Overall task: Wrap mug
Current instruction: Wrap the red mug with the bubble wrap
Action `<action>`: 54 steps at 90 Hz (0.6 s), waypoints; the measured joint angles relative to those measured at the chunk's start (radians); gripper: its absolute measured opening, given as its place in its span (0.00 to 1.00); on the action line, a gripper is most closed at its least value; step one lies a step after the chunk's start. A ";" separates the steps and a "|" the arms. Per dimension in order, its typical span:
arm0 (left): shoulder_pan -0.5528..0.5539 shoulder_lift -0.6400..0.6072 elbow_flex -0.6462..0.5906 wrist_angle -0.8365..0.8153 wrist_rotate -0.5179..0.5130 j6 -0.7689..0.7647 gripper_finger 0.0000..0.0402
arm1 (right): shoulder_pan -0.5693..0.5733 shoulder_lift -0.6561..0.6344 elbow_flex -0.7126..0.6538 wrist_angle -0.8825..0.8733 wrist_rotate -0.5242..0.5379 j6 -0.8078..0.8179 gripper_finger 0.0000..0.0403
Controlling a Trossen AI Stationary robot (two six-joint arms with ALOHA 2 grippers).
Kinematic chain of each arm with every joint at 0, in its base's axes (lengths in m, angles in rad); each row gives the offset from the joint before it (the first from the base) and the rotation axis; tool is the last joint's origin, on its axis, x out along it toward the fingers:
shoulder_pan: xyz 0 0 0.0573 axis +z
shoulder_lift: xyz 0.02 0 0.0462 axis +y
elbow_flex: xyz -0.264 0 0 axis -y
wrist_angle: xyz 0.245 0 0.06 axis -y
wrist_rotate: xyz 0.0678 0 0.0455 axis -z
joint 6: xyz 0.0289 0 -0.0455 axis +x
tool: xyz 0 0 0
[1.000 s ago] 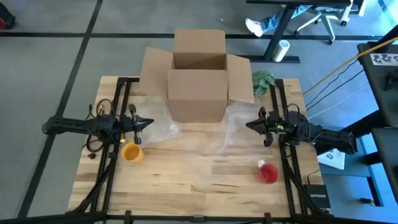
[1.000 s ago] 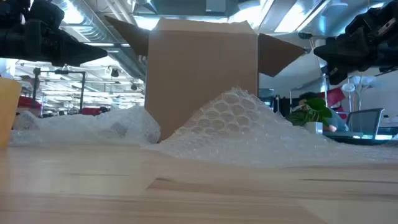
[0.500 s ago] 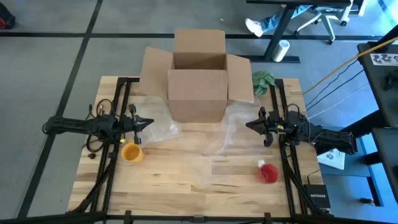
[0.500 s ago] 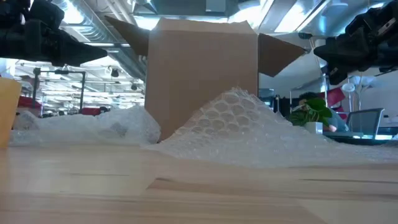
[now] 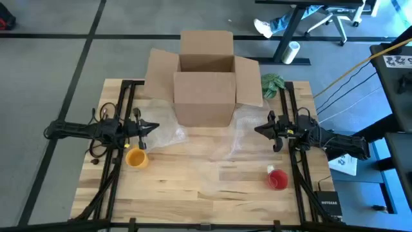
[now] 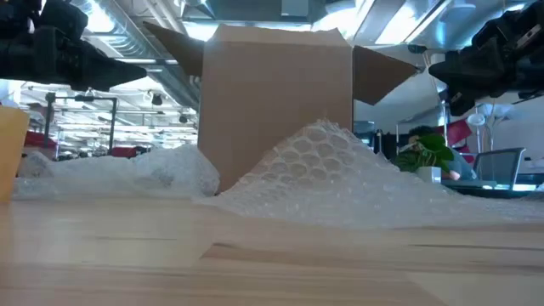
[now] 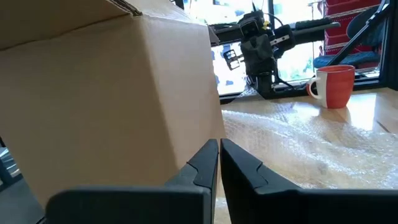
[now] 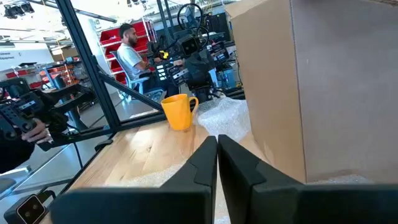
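**Wrap mug — handling notes, both arms idle**

Two mugs on table [image 5: 193, 206]. Yellow mug [image 5: 136, 157] upright near left edge, just beside left gripper [image 5: 154, 126]. Red mug [image 5: 277, 178] upright near right edge, toward front, a little apart from right gripper [image 5: 257, 129]. Which one to wrap: cannot tell from task line.

Bubble wrap [image 5: 212, 151] spread loose across table centre, bunched up against foot of open cardboard box [image 5: 206, 80]. Neither mug on the wrap yet.

Left gripper: fingers pressed together, nothing held, raised above table, pointing toward box. Right gripper: fingers likewise together, empty, raised on opposite side.

Handling judgement:
- Mugs: rigid, probably ceramic, glazed and slippery, breakable if tipped or dropped. Best hold likely across rim wall or by handle; handle of red mug visible in left wrist view [image 7: 336, 86].
- Wrap: very light, limp, clear and hard to see, likely to slide on wood. Pinch at a free edge or a raised fold, not flat sheet.

Small green plant [image 5: 272, 84] behind right arm, clear of work.
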 joint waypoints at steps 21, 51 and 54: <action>0.002 0.000 0.000 0.000 0.000 0.005 0.00 | 0.000 0.000 0.000 0.000 0.000 0.000 0.00; 0.000 0.000 0.000 0.001 0.000 -0.127 0.00 | 0.000 0.000 0.000 0.000 0.000 0.000 0.00; 0.000 0.000 0.000 0.001 -0.001 -0.141 0.00 | 0.000 0.000 0.000 0.000 0.000 0.000 0.00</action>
